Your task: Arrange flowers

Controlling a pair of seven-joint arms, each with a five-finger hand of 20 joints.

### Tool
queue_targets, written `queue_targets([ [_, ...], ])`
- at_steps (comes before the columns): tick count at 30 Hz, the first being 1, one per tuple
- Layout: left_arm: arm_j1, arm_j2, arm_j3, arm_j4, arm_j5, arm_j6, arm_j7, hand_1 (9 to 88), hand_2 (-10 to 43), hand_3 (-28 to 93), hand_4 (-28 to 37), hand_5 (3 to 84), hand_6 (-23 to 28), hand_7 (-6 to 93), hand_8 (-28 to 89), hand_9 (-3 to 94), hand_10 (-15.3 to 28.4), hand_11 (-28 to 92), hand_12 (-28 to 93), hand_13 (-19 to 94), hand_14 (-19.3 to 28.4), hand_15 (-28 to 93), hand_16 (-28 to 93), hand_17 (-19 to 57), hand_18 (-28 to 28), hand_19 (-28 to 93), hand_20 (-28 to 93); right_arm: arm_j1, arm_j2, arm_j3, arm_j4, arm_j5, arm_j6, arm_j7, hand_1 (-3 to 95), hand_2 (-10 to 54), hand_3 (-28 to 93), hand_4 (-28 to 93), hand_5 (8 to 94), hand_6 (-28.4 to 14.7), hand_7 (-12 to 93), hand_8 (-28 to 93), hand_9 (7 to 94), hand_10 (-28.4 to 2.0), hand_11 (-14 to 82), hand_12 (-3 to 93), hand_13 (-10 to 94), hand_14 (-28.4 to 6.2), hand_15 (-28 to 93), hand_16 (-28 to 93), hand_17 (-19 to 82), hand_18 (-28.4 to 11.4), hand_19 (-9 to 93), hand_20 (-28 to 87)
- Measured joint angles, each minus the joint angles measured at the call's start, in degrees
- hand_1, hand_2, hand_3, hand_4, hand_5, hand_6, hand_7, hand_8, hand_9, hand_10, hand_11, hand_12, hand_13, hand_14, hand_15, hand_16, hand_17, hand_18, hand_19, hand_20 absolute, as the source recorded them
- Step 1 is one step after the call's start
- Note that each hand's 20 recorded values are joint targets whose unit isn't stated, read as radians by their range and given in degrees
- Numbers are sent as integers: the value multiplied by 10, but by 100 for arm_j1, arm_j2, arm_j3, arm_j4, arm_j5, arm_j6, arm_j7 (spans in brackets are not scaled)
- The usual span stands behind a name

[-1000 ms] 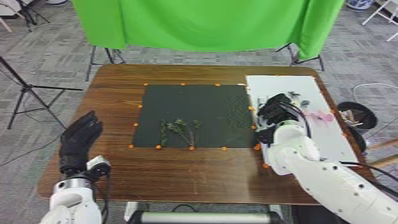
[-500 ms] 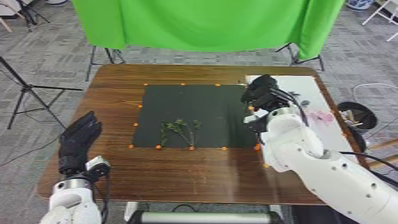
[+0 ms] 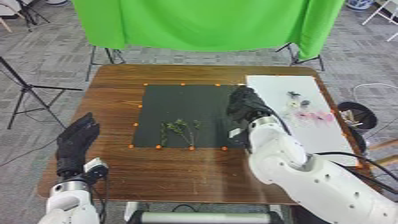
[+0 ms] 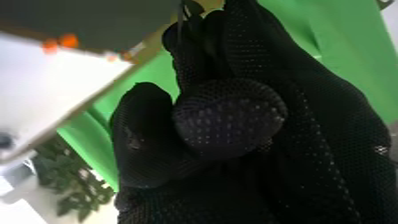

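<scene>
While the left hand (image 3: 78,137) is poised over the left part of the brown table (image 3: 169,175), its fingers released and nearly straight, pointing toward the far side, the right hand (image 3: 247,104) is situated over the right margin of the dark mat (image 3: 169,100). The right hand is clenched; whether it is grasping something cannot be told. The right arm (image 3: 289,162) crosses the table's near right portion and partly covers the near end of the white board (image 3: 280,87).

The greens (image 3: 180,131), a cluster of thin leafy stems, lie on the nearer part of the mat, left of the right hand and well apart from it. The board extends along the mat's right side. On it, to the right of the right hand, lie the pink flowers (image 3: 315,116); just beyond them are a pale flower (image 3: 294,104) and, beside it, a dark flower (image 3: 305,103).

Orange markers (image 3: 192,148) dot the mat's border. A dark bin (image 3: 358,111) stands on the floor at the table's right side, and a green cloth (image 3: 204,25) hangs beyond the far edge. In the right wrist view, a leafy plant (image 4: 67,180) appears in the background, beyond the board.
</scene>
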Motion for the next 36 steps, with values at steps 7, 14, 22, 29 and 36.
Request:
queue_targets([
  [7, 24, 5, -26, -17, -4, -1, -10, 393, -12, 695, -171, 463, 34, 171, -88, 375, 127, 215, 92, 362, 139, 188, -28, 205, 116, 104, 254, -251, -256, -120, 140, 62, 33, 165, 608, -95, 614, 65, 689, -61, 562, 84, 937, -146, 246, 377, 937, 1, 584, 243, 766, -26, 815, 489],
  [14, 28, 22, -30, -17, -4, -7, -25, 394, -11, 694, -171, 462, 34, 170, -88, 375, 126, 215, 92, 361, 139, 188, -28, 205, 116, 104, 253, -508, -340, -68, 186, 13, 67, 239, 608, -95, 612, 65, 685, -61, 566, 84, 937, -146, 247, 375, 937, 2, 584, 240, 767, -25, 812, 490],
  [22, 22, 35, -24, -15, 0, -10, -53, 393, -12, 695, -171, 461, 34, 169, -88, 375, 127, 214, 92, 361, 139, 188, -28, 205, 115, 102, 253, -558, -348, -19, 198, -44, 126, 270, 585, -95, 636, 58, 636, -56, 608, 102, 931, -143, 236, 390, 937, 3, 569, 245, 762, -20, 795, 493],
  [29, 18, 41, -19, -14, 6, -15, -61, 392, -12, 695, -171, 461, 32, 171, -88, 374, 126, 214, 92, 360, 140, 188, -28, 201, 116, 98, 251, -584, -337, 67, 173, 7, -13, 285, 575, -95, 639, 50, 619, -54, 586, 120, 923, -135, 222, 392, 937, -2, 541, 264, 756, -21, 782, 493],
  [36, 17, 46, -19, -13, 14, -18, -61, 392, -13, 695, -170, 463, 25, 175, -89, 375, 126, 214, 92, 361, 140, 187, -28, 201, 116, 97, 251, -606, -298, 149, 111, 91, -187, 283, 560, -95, 630, 52, 608, -52, 566, 133, 921, -134, 213, 397, 937, -5, 529, 276, 754, -22, 777, 494],
])
